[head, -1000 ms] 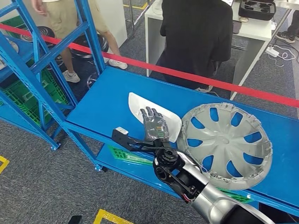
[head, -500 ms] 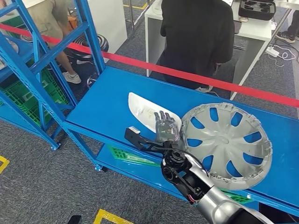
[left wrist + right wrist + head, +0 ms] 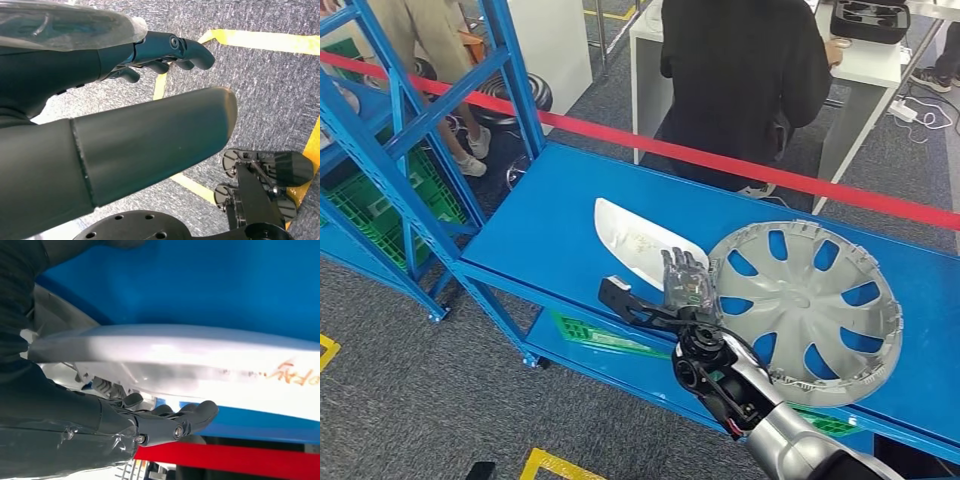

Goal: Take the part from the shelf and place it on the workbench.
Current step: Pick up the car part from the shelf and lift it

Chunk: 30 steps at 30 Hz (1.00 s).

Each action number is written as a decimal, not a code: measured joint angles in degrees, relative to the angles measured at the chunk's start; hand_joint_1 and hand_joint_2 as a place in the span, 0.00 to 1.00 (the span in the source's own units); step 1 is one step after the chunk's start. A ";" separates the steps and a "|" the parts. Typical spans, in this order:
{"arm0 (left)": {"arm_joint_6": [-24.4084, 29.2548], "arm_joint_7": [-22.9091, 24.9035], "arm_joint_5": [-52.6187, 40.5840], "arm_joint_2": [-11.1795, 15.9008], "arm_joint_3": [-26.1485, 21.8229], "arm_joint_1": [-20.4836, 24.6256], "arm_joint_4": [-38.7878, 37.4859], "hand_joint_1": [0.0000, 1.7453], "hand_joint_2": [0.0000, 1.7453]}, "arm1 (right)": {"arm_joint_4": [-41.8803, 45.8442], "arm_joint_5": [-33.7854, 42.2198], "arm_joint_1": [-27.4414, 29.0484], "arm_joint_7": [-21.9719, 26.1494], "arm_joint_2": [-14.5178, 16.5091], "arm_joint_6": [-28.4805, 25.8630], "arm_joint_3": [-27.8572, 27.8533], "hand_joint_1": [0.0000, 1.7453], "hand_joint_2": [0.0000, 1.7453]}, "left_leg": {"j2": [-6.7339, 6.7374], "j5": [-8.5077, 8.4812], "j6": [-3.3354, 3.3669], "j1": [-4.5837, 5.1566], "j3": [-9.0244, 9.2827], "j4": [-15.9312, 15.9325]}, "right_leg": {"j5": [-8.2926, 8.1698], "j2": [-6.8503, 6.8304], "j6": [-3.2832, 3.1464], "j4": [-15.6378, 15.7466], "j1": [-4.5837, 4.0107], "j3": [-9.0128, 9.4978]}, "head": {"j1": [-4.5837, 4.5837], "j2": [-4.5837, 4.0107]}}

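A white curved part (image 3: 633,243) lies flat on the blue bench top (image 3: 539,220). My right hand (image 3: 687,280) reaches in over the part's right end, its fingers spread flat and gripping nothing. In the right wrist view the dark fingers (image 3: 181,422) stretch out straight alongside the white part (image 3: 188,360), with the blue surface beyond it. My left hand (image 3: 151,125) hangs over grey carpet with its fingers (image 3: 181,50) extended and apart from the thumb, holding nothing.
A large silver hubcap (image 3: 803,305) lies on the bench just right of my right hand. A red barrier tape (image 3: 773,170) runs behind the bench. A blue rack (image 3: 403,130) stands at the left. A person in black (image 3: 743,80) sits at a white table (image 3: 848,65).
My right hand has slid to the right along the white part, toward the hubcap. The part itself has stayed put. A person at the far left has walked on.
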<state>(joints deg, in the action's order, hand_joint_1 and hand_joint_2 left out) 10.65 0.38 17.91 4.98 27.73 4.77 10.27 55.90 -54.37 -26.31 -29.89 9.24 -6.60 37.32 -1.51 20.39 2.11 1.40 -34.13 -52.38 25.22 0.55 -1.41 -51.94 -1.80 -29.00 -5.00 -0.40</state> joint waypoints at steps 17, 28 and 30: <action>-0.57 -0.71 1.44 -0.42 0.73 0.21 0.00 0.00 0.00 | -3.12 1.43 0.22 3.02 -0.28 0.20 -2.00 1.00 1.00 | 0.00 0.00 0.00 0.00 0.03 0.00 | 0.00 0.00 0.01 0.00 0.00 0.05 | 0.00 0.00; -2.35 -3.04 4.93 -0.77 0.72 -0.18 0.00 0.00 1.00 | -4.49 1.44 -0.36 4.58 -0.28 -0.06 -2.03 1.00 1.00 | 0.00 0.00 0.00 0.00 0.10 0.00 | -0.01 -0.01 0.01 0.00 0.00 0.12 | 0.00 0.00; -2.80 -4.08 5.72 -0.78 0.69 -0.19 0.00 0.00 1.00 | -4.71 1.44 -0.43 4.68 -0.28 -0.11 -2.07 1.00 1.00 | 0.00 0.00 0.00 0.00 0.13 0.00 | -0.01 -0.01 0.01 0.00 0.00 0.15 | -0.01 0.00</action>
<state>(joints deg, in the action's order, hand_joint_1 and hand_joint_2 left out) 7.85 -3.69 23.63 4.20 28.42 4.58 10.27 51.19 -52.94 -26.73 -25.21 8.96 -6.71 35.26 -1.51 20.39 2.12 1.40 -34.01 -52.38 25.20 0.54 -1.40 -51.94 -1.80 -28.85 -5.01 -0.40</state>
